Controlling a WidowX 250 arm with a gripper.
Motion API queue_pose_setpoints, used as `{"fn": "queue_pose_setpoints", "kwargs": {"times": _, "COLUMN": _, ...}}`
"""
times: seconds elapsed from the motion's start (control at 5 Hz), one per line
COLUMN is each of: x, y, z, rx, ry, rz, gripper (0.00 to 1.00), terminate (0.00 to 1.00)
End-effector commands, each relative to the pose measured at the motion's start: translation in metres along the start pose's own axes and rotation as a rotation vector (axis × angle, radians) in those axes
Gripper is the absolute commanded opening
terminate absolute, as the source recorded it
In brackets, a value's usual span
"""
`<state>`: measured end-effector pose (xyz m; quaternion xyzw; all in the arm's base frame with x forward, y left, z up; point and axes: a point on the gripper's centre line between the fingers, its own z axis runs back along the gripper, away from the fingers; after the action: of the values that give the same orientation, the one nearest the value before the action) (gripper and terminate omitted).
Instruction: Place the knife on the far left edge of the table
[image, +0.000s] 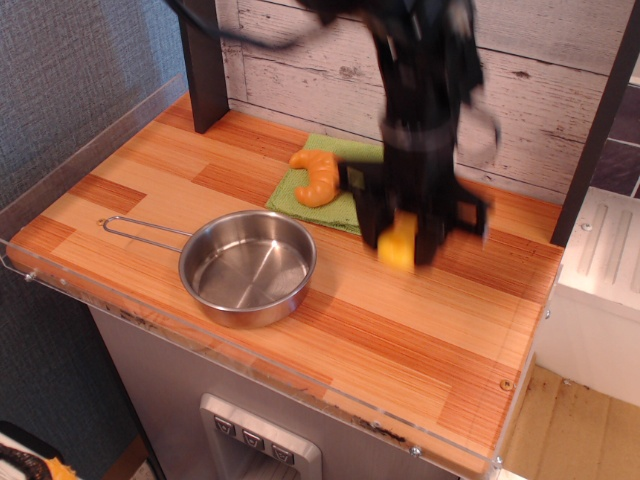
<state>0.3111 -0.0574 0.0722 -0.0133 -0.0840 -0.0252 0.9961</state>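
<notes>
My gripper (398, 245) is shut on the knife (399, 244) and holds it above the table (420, 345), right of the pan. Only the yellow handle shows between the black fingers; the blade is hidden. The arm and gripper are blurred with motion. The table is orange and tan wood-grain planks with a clear acrylic rim; its far left edge (95, 150) runs along the grey wall.
A steel pan (247, 265) with a long wire handle stands at the front middle. An orange croissant (318, 176) lies on a green cloth (355, 175) at the back. A dark post (203, 65) stands at the back left corner.
</notes>
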Motion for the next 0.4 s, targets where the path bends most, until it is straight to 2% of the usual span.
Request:
{"fn": "queue_pose_setpoints", "kwargs": {"times": 0.0, "x": 0.041, "y": 0.097, "z": 0.056, "rx": -0.008, "ry": -0.088, "rz": 0.072, "gripper": 0.00, "terminate": 0.00}}
{"fn": "queue_pose_setpoints", "kwargs": {"times": 0.2, "x": 0.049, "y": 0.147, "z": 0.038, "rx": 0.063, "ry": -0.010, "rz": 0.068, "gripper": 0.00, "terminate": 0.00}}
